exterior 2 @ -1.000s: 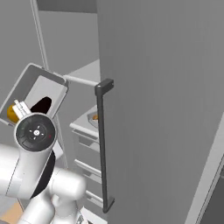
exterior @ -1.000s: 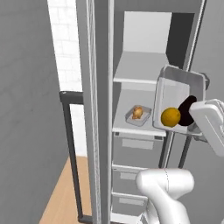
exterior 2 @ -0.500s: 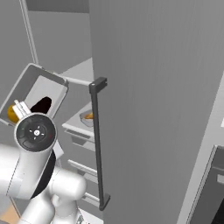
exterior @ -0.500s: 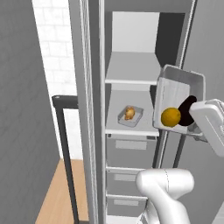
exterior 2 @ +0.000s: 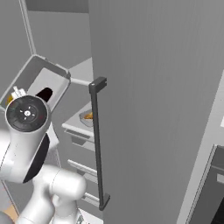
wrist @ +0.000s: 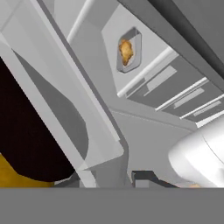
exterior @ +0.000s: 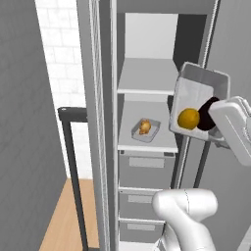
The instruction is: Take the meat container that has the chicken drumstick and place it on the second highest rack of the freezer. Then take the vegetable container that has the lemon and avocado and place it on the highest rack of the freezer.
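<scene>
Carrying: tub [exterior: 195, 100] with lemon [exterior: 188, 118] and avocado [exterior: 208, 113], held aloft beside freezer [exterior: 147, 98]
Jaws: closed on tub rim
Done: drumstick [exterior: 144, 126] tray on lower shelf
Left: top rack [exterior: 147, 77]

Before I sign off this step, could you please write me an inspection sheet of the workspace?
Surface: freezer open; top rack bare, lower rack holds one container.
Job's things: drumstick in its container on the lower rack; vegetable container, tilted, held up right of the racks with lemon and avocado inside.
Clutter: nothing seen.
Grippers: gripper at the vegetable container's edge; jaws shut on it.
Cables: nothing seen.
Surroundings: grey drawers below the racks, door handle, white tiled wall, wood floor.
</scene>
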Robot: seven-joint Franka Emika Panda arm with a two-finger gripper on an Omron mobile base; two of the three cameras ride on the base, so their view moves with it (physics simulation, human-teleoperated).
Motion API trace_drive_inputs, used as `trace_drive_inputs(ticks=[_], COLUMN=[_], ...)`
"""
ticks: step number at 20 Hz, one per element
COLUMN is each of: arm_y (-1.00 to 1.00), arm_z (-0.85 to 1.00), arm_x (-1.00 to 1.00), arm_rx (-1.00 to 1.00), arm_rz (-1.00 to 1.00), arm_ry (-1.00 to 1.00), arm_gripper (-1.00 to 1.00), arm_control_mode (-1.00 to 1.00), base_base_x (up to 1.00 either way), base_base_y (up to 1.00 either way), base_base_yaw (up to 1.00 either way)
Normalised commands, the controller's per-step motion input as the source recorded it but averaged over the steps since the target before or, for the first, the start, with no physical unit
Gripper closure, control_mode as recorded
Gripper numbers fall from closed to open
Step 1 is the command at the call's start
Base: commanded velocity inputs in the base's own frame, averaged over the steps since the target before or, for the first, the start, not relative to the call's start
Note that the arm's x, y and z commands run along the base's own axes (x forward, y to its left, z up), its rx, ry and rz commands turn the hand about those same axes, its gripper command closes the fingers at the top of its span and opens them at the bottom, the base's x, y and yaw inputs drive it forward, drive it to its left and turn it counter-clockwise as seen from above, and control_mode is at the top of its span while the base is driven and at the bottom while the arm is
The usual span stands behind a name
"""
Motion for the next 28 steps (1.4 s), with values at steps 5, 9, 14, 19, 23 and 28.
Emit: trace_drive_inputs(ticks=[5, 9, 14, 19, 23, 28], arm_y=[0.3, 0.11, 0.0, 0.04, 0.0, 0.0], arm_z=[0.24, 0.12, 0.12, 0.0, 0.0, 0.0], arm_x=[0.62, 0.78, 0.71, 0.58, 0.36, 0.53], arm_rx=[-0.13, -0.09, 0.0, -0.05, -0.05, -0.04], arm_rz=[-0.04, -0.07, -0.05, -0.09, -0.09, -0.06], arm_ry=[0.03, 0.07, 0.19, 0.09, -0.01, -0.02], arm_gripper=[1.0, 1.0, 1.0, 1.0, 1.0, 1.0], arm_control_mode=[-1.0, -1.0, -1.0, -1.0, -1.0, -1.0], base_base_x=[0.0, 0.0, 0.0, 0.0, 0.0, 0.0], base_base_y=[0.0, 0.0, 0.0, 0.0, 0.0, 0.0], base_base_yaw=[0.0, 0.0, 0.0, 0.0, 0.0, 0.0])
